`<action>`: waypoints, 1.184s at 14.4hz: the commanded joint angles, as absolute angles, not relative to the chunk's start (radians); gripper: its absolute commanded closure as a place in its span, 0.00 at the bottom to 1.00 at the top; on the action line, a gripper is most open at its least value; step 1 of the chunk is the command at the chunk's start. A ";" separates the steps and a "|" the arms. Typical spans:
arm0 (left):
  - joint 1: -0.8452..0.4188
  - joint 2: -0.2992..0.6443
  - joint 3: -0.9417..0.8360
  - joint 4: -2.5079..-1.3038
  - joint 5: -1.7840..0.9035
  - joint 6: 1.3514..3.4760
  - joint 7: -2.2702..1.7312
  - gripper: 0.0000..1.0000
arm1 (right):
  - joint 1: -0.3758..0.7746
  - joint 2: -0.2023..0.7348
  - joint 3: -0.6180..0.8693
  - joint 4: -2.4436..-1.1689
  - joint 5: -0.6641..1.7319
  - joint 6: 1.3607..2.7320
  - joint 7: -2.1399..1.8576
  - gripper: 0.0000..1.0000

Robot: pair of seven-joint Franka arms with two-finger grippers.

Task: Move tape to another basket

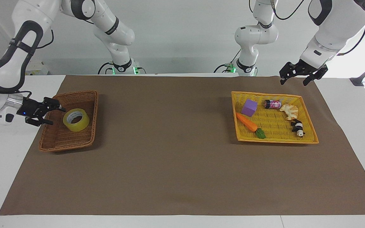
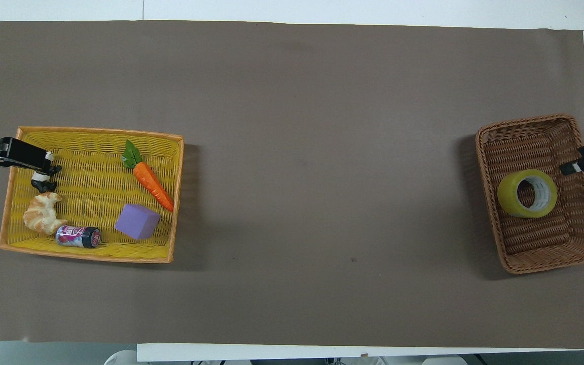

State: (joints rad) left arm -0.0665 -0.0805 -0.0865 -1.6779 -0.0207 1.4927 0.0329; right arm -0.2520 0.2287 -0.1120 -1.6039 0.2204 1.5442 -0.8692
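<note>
At the right arm's end of the counter (image 1: 182, 177), the tape (image 1: 76, 119) lies on its side inside the brown basket (image 1: 62, 144), its open core turned up and slightly tilted, resting on the woven floor about midway along the basket's length. Nothing grips it. The right gripper (image 1: 52, 111) hangs just over the basket's outer rim, beside the tape but clear of it, with its fingers (image 1: 60, 108) spread apart and empty; from overhead only its dark tip shows (image 2: 578, 166) at the basket's edge. Brown paper covers the counter between the two baskets. Toward the left arm's end sits the yellow basket (image 1: 276, 139), holding five things: a toy can (image 1: 272, 104) lying nearest the robots, a purple block (image 1: 249, 107) beside it, a croissant (image 1: 289, 111), an orange carrot (image 1: 246, 122) with a green leaf, and a small panda (image 1: 297, 127) farthest from the robots. The left gripper (image 1: 297, 79) is up in the air above the panda's end of the yellow basket, fingers apart and holding nothing; in the overhead view it overlaps the basket's corner by the panda.
</note>
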 commanded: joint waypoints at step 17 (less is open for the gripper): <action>-0.092 -0.100 -0.069 -1.720 0.008 1.471 0.041 0.01 | 0.058 -0.008 -0.178 -1.565 -0.052 1.367 -0.075 0.01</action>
